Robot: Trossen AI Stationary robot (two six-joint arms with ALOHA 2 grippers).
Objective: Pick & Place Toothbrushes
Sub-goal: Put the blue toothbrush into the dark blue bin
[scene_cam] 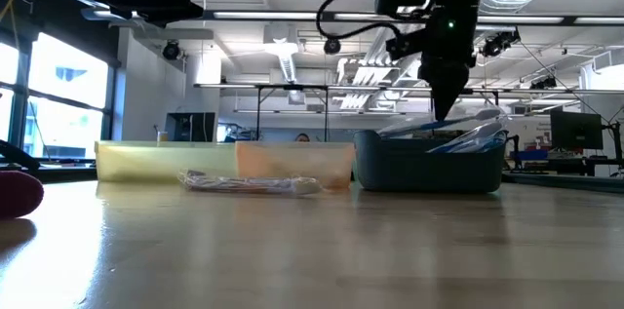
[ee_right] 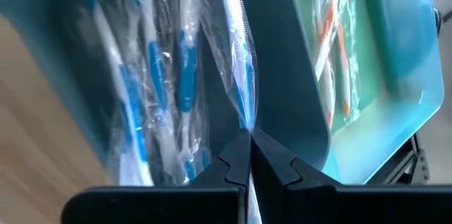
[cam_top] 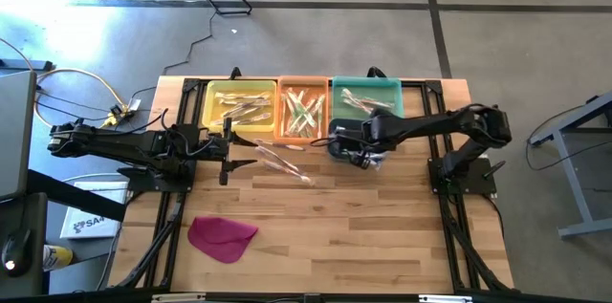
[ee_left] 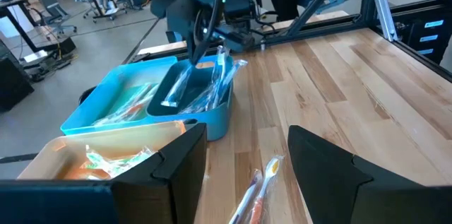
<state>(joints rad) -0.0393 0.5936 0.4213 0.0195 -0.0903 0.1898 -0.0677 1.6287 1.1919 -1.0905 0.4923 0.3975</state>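
over the dark blue bin, right gripper (ee_right: 249,155) apparently pinches a blue toothbrush (ee_right: 236,61).

- toothbrushes (cam_top: 304,110) in the orange bin (cam_top: 303,81): too small to count
- low view: bin walls hide the contents
- right gripper (cam_top: 361,157) hides the teal bin (cam_top: 366,84)'s near edge

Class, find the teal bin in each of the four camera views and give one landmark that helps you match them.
High view: teal bin, rightmost of three bins at the table's far edge.
Low view: hidden behind the dark bin right of centre.
Left wrist view: bright blue bin, left of centre.
Right wrist view: its rim and wall on the right.
Shared landmark: the right end effector, shut on a wrapped toothbrush at the dark blue bin next to this one.
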